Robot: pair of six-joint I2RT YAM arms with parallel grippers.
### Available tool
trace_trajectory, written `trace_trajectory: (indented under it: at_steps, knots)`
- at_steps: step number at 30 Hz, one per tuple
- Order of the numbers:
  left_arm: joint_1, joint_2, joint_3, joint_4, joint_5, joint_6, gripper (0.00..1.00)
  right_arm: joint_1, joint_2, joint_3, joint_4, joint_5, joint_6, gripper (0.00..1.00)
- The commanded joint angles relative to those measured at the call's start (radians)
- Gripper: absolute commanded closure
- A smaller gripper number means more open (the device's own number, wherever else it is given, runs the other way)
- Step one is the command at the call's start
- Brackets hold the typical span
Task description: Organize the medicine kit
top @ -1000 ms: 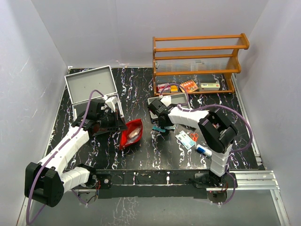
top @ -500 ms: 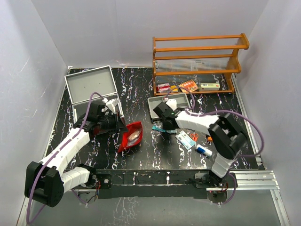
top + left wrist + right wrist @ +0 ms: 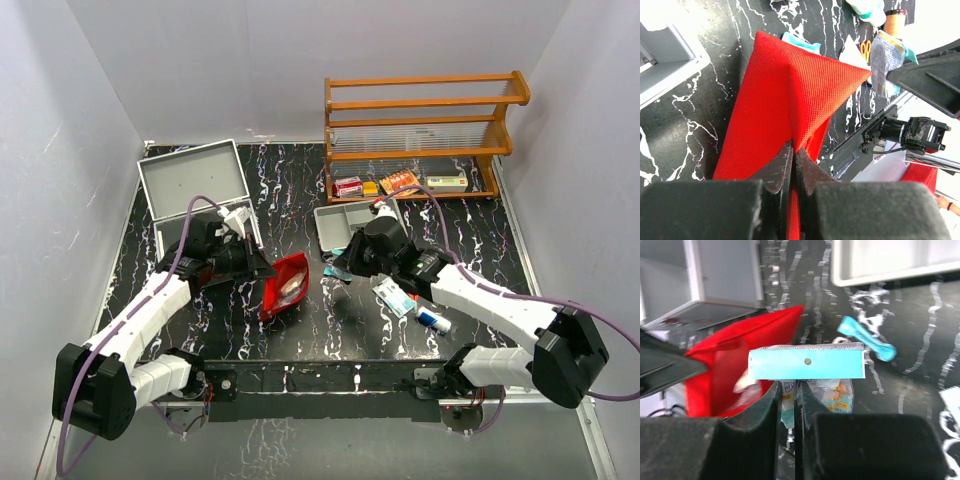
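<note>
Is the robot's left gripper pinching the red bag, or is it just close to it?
Touching. The left wrist view shows the left gripper shut on a raised fold of the red bag, with the fabric squeezed between its fingers.

We see plain pale walls [image 3: 250, 70] closing in a black table [image 3: 290, 190] veined with white, a wooden rack [image 3: 425, 103] standing at its far right.

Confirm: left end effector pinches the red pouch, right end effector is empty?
Not empty. The right end effector is shut on a teal packet, as the right wrist view shows. The rest holds: the left end effector pinches the red pouch.
</note>
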Motion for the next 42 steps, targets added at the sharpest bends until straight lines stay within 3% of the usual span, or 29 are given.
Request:
trace_trajectory:
  at_steps: [1,13,20,28,35,42]
  knots:
    - [-0.002,-0.042,0.002,0.06,0.08,-0.014,1.0,0.02,-0.04,0.02,0.19,-0.191,0.025,0.96]
    - [-0.003,-0.033,0.006,0.094,0.075,0.012,1.0,0.227,0.04,0.107,0.237,-0.209,0.082,0.96]
    - [-0.003,-0.041,0.009,0.087,0.09,0.028,1.0,0.232,0.053,0.068,0.352,-0.183,0.284,0.97]
    - [-0.004,-0.062,0.021,0.123,0.089,-0.094,1.0,0.235,0.021,-0.005,0.549,-0.047,0.458,0.97]
    - [-0.003,-0.086,0.051,0.139,0.089,-0.204,1.0,0.24,0.015,-0.067,0.693,0.078,0.492,0.96]
    - [-0.004,-0.118,0.072,0.148,0.088,-0.286,1.0,0.24,0.047,-0.084,0.769,0.059,0.473,0.95]
